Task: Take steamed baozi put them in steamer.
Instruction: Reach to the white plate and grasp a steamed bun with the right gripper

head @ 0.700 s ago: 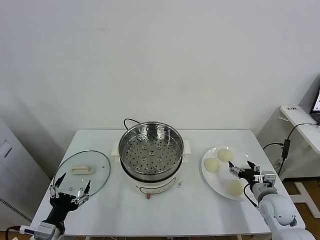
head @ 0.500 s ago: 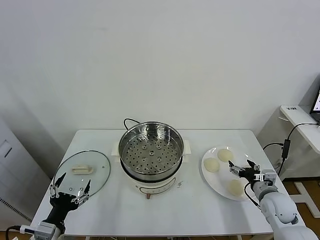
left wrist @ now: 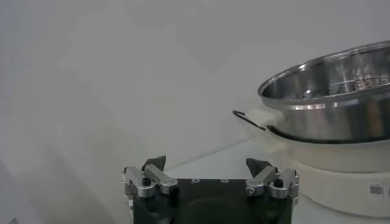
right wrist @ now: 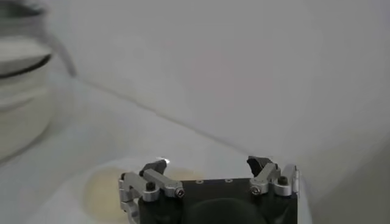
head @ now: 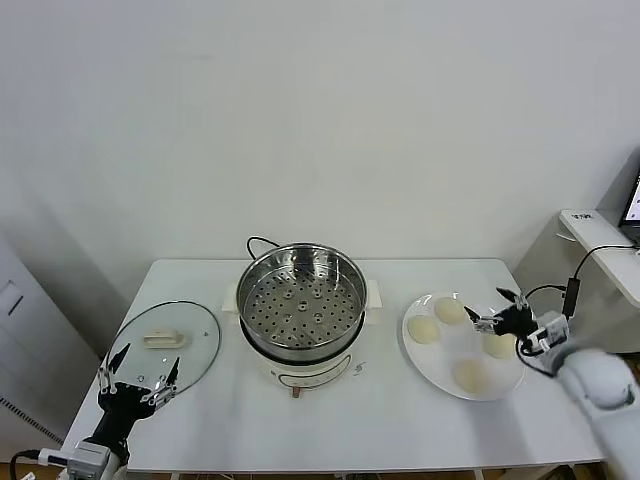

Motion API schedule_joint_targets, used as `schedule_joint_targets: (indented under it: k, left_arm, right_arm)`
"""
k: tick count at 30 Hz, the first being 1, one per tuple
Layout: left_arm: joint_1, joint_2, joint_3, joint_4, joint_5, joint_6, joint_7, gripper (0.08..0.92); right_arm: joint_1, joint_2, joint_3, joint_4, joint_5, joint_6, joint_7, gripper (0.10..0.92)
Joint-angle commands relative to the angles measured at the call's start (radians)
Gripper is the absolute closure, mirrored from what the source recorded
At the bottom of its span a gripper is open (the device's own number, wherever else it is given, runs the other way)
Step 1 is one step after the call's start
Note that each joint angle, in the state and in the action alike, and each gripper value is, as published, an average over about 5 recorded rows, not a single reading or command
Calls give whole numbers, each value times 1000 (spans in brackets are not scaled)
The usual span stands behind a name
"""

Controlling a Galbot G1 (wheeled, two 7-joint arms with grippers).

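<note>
Four steamed baozi lie on a flat white plate at the robot's right end of the bench, none yet in the steamer, so the task looks to be at its very first step: the reach for the first bun. They are small, smooth, cream-white domes of dough, soft-looking and matte; one sits nearest the steamer, one just behind it, one toward the front of the plate, and one under the right hand. That hand hovers over the far side of the plate with its fingers spread wide and nothing between them; in the right wrist view a pale bun shows just beyond the fingertips, though whether the hand is touching any bun I cannot tell for sure. The next move, as I judge it, calls for lowering the spread fingers around one bun and closing gently, since soft dough would dent under a hard squeeze, then carrying it across to the basket. The steamer is a round, shiny stainless-steel basket with a perforated floor, empty, seated on a white cooker base with a black cord behind. Farther off, a round glass lid with a cream handle lies flat, and the left hand waits over its near edge, open and empty.
</note>
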Motion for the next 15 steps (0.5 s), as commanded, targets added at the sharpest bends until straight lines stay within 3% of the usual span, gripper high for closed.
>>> schedule_joint_targets:
  k: [1, 7, 15]
  left_arm:
    - [-4, 4, 0, -2, 0, 2, 0, 177]
    - [-6, 1, 0, -12, 0, 6, -2, 177]
    - [-2, -2, -3, -27, 3, 9, -4, 177]
  right_arm:
    - [428, -207, -333, -159, -245, 123, -416, 203]
    - [786, -100, -695, -267, -408, 112, -601, 203]
    - [819, 121, -790, -419, -468, 126, -588, 203]
